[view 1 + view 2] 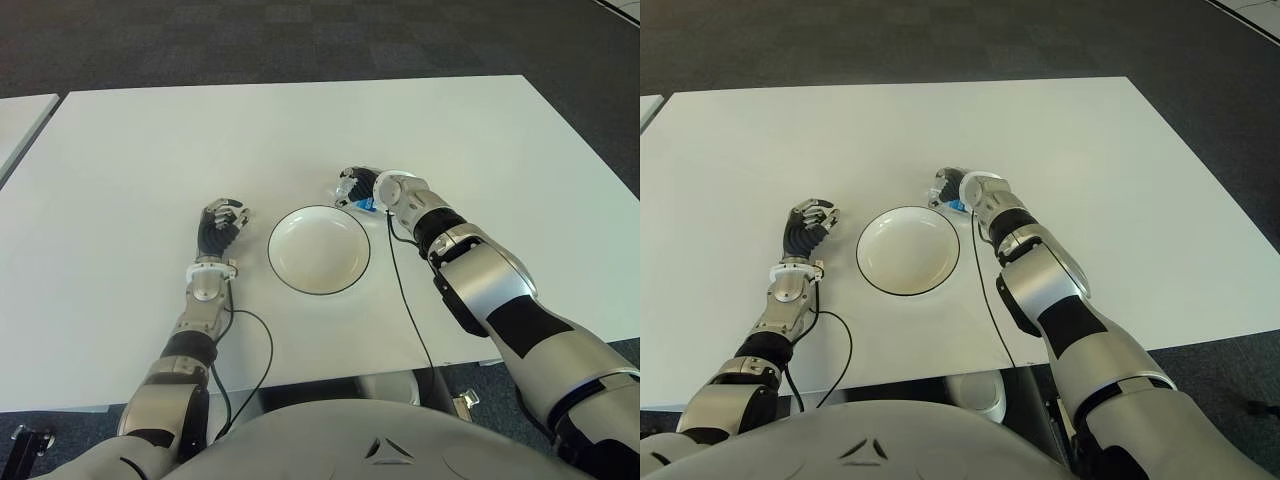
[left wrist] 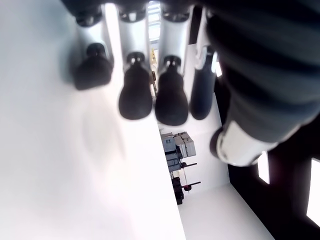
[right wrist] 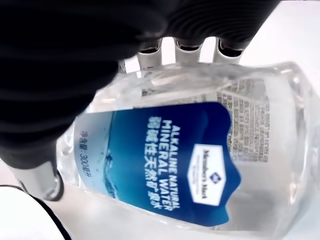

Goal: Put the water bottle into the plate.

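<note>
Right wrist view is showing the water bottle [image 3: 200,165] lying on the table just under the right hand [image 1: 372,190], its fingers [image 3: 189,46] closing but not yet gripping it. Nearer the robot, the left hand [image 1: 220,228] is showing left of the plate [image 1: 319,250], fingers curled on nothing. The bottle is sitting just beyond the plate's far-right rim, not yet held.

bottle [image 3: 200,150]: clear glossy plastic (blue label) | plate [image 1: 319,250]: glossy | table [image 1: 150,160]: matt white
</note>
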`<action>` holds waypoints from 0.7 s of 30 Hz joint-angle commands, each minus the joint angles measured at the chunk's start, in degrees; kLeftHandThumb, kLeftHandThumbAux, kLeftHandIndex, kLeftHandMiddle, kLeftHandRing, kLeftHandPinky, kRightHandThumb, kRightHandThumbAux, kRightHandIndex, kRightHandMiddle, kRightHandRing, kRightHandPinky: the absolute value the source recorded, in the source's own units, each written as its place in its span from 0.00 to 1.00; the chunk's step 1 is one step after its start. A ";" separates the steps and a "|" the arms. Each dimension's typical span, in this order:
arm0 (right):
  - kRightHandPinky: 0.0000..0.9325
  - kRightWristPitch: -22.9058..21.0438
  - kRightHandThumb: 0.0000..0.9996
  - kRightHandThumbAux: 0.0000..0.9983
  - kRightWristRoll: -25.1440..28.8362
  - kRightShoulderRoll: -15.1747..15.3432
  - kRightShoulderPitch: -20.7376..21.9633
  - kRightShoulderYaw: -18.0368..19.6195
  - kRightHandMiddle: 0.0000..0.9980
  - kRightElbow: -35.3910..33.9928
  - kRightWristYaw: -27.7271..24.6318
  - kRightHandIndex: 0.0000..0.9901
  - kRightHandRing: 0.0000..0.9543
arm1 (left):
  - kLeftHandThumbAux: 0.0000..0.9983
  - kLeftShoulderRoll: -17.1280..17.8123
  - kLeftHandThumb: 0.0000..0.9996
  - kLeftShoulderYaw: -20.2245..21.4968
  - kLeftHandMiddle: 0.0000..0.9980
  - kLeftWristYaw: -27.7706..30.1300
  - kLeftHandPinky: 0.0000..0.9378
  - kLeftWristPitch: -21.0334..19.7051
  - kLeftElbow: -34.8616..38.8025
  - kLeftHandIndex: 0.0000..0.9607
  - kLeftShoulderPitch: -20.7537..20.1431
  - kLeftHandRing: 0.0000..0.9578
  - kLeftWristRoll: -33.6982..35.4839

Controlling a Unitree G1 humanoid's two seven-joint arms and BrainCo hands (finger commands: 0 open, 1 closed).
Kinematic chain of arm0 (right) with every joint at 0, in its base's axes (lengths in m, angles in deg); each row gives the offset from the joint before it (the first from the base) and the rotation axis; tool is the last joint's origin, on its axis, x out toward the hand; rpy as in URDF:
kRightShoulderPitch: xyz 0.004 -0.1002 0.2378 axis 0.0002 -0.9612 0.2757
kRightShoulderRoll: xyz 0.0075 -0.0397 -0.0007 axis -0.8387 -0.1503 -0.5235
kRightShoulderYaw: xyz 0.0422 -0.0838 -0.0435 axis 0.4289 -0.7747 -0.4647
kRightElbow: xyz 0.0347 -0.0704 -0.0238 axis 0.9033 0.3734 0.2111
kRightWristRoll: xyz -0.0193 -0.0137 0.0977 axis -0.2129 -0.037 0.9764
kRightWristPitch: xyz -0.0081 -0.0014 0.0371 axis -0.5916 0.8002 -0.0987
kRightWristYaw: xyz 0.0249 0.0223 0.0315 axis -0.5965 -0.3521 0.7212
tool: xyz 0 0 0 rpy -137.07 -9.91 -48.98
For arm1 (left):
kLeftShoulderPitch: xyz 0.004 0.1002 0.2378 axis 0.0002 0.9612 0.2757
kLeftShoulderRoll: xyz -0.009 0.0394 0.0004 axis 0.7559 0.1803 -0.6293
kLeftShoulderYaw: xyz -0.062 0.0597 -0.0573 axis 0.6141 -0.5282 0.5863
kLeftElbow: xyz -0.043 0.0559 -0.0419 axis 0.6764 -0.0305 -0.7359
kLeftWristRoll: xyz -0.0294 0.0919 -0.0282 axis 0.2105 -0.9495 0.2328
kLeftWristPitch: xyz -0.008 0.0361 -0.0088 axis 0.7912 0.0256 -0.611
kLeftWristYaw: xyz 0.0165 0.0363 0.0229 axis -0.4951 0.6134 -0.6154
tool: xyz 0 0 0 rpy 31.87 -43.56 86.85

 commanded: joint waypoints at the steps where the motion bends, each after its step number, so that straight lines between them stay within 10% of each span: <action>1: 0.34 1.15 0.47 0.62 1.24 0.36 -0.98 0.76 0.18 -0.26 1.03 0.13 0.22 | 0.72 0.16 0.71 0.17 0.76 -0.18 0.78 -1.56 -2.42 0.46 1.50 0.78 -0.30; 21: 0.49 10.85 0.42 0.75 2.19 5.74 -6.65 2.77 0.33 -3.64 20.17 0.29 0.39 | 0.72 -0.44 0.71 0.70 0.75 2.49 0.80 -4.82 6.05 0.46 5.05 0.78 1.24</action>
